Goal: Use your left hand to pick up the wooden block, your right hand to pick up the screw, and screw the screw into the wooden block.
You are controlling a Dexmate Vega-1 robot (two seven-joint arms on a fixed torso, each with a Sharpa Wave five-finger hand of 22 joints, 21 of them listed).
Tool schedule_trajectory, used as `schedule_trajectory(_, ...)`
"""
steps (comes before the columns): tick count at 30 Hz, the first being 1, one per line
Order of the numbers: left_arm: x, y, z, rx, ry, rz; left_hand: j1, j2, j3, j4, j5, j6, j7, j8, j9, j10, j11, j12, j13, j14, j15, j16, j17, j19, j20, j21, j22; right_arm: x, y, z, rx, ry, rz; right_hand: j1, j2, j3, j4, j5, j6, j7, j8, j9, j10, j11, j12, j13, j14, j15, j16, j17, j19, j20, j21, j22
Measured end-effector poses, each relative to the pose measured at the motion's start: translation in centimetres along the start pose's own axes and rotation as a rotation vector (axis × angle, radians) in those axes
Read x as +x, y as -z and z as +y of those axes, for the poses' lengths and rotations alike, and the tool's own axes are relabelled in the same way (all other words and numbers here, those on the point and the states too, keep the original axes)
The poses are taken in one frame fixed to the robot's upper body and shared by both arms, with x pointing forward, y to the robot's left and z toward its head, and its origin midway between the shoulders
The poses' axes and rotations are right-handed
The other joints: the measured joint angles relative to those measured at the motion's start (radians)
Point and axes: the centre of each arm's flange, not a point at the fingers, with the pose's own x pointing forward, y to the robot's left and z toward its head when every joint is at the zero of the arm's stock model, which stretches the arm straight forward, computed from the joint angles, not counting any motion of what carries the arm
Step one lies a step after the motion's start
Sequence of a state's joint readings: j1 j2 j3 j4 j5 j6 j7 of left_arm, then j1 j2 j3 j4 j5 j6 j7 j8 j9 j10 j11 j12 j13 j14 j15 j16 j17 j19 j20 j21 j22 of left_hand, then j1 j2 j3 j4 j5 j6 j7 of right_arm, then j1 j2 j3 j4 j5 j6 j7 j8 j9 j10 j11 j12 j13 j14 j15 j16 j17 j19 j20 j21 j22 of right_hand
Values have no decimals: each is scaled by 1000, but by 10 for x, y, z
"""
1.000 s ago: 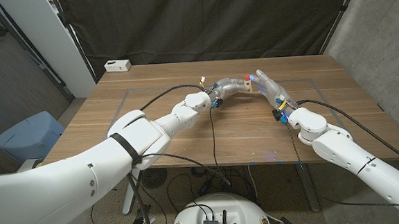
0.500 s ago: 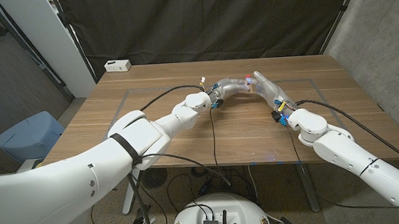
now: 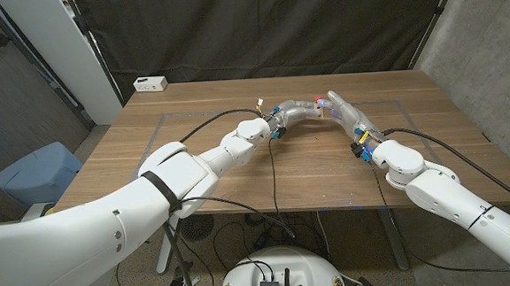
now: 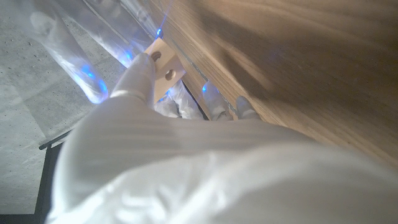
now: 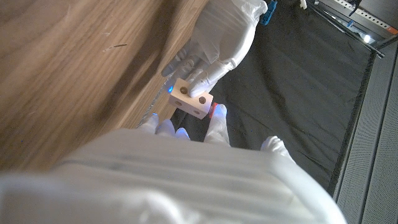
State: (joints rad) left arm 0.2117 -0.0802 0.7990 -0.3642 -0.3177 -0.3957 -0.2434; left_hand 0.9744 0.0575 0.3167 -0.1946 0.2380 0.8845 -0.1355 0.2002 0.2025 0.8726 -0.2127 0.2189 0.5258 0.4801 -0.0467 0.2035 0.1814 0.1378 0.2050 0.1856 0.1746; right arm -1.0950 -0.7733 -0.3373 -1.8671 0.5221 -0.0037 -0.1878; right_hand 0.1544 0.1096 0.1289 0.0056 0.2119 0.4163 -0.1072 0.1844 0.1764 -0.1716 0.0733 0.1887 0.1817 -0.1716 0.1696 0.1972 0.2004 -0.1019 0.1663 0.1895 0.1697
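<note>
Hands meet over the far middle of the worktop (image 3: 240, 184) in the head view, left hand (image 3: 296, 111) and right hand (image 3: 342, 111) pressed close around the wooden block (image 3: 321, 110). Left wrist view: fingers pinch the block, its holes facing outward. Right wrist view: the right hand's fingertips (image 5: 217, 112) sit against the block; I cannot make out the screw, and that hand holds nothing. Pickup looks done; driving seems underway, I'd judge.

We see a wooden table (image 3: 221, 163) with a small white box (image 3: 150, 83) resting on its far left corner.
</note>
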Motion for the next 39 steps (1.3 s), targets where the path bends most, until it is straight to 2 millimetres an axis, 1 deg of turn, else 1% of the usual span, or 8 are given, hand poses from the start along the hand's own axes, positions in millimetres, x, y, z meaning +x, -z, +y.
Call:
schedule_trajectory(8, 0, -2, -2, 8, 8, -15, 0, 0, 0, 0, 0, 0, 0, 0, 0, 0, 0, 0, 0, 0, 0, 0, 0, 0, 0, 0, 0, -4, -2, -10, -11, 23, -2, 0, 0, 0, 0, 0, 0, 0, 0, 0, 0, 0, 0, 0, 0, 0, 0, 0, 0, 0, 0, 0)
schedule_trajectory(22, 0, -3, -3, 12, 15, -21, 0, 0, 0, 0, 3, -1, 1, -4, 0, 4, 0, -4, 0, 0, 0, 0, 0, 0, 0, 0, 0, 0, 0, -30, -19, 58, -4, 0, 0, 0, 0, 0, 0, 0, 0, 0, 0, 0, 0, 0, 0, 0, 0, 0, 0, 0, 0, 0)
schedule_trajectory(35, 0, -4, -4, 17, 22, -23, 0, 0, 0, 0, 3, 4, 0, 0, -1, 5, 0, 0, 0, 0, 0, 0, 2, 0, 0, 0, 0, 5, 1, -39, -19, 66, -8, -4, -4, 0, 0, 0, -13, -5, 0, 0, 0, 0, 0, 0, 0, 0, 0, 0, 0, 0, 0, 0)
schedule_trajectory(37, 0, -4, -4, 18, 23, -26, 0, 0, 0, 0, 3, 4, 0, 0, 0, 5, 0, 0, 0, 0, 0, 0, 3, 0, 0, 0, 0, 7, 2, -39, -19, 66, -8, -4, -4, 0, 0, 0, -18, -11, 0, 0, 0, 0, 0, 0, 0, 0, 0, 0, 0, 0, 0, 0)
schedule_trajectory(39, -1, -4, -4, 19, 24, -30, 0, 0, 0, 0, 3, 4, 0, 0, 0, 5, 0, 0, 0, 0, 0, 0, 3, 0, 0, 0, 0, 8, 2, -39, -18, 62, -9, -6, -6, 0, 0, 0, -18, -11, -5, 0, 0, 0, 0, 0, 0, 0, 0, 0, 0, 0, 0, 0)
